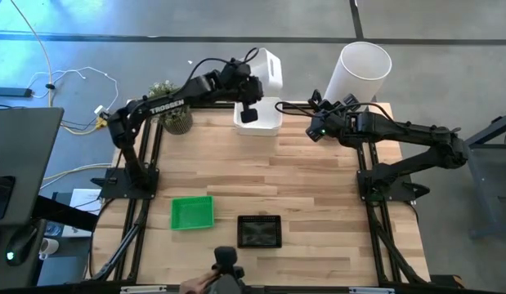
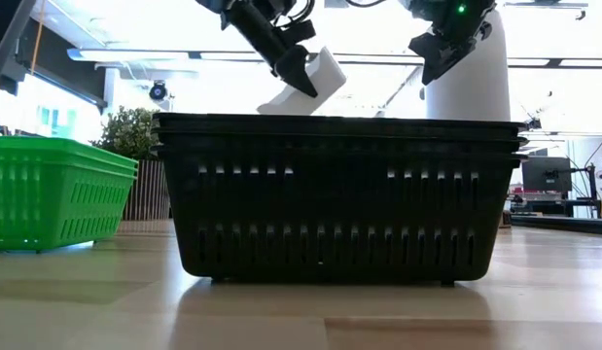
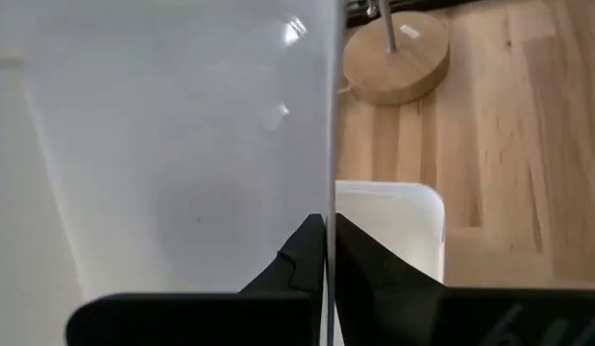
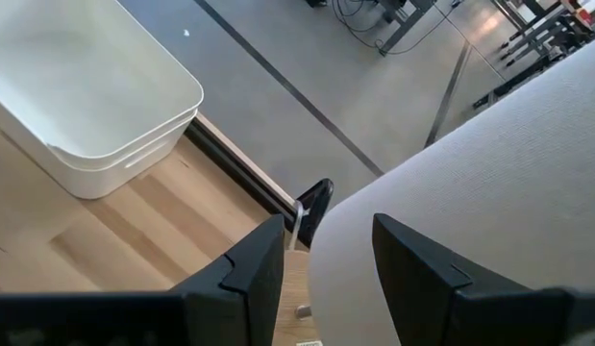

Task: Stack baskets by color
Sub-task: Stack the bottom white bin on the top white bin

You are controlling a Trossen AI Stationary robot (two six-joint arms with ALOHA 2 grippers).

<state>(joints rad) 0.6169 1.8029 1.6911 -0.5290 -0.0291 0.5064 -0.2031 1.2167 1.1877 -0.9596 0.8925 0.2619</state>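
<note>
**A:** Your left hand (image 1: pixel 251 104) pinches the wall of a glossy white plastic basket (image 1: pixel 269 69), held tilted in the air just above the white stack (image 1: pixel 258 124) at the worktop's (image 1: pixel 318 180) far edge. What now?

**B:** Level it squarely over that stack, lower it until it nests, then let go. Keep your right hand (image 1: pixel 320 124), fingers spread, waiting beside the stack.

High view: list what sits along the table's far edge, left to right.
Potted plant → white basket held up by the left gripper → white baskets on the table → right gripper → tall white cylinder.
</note>
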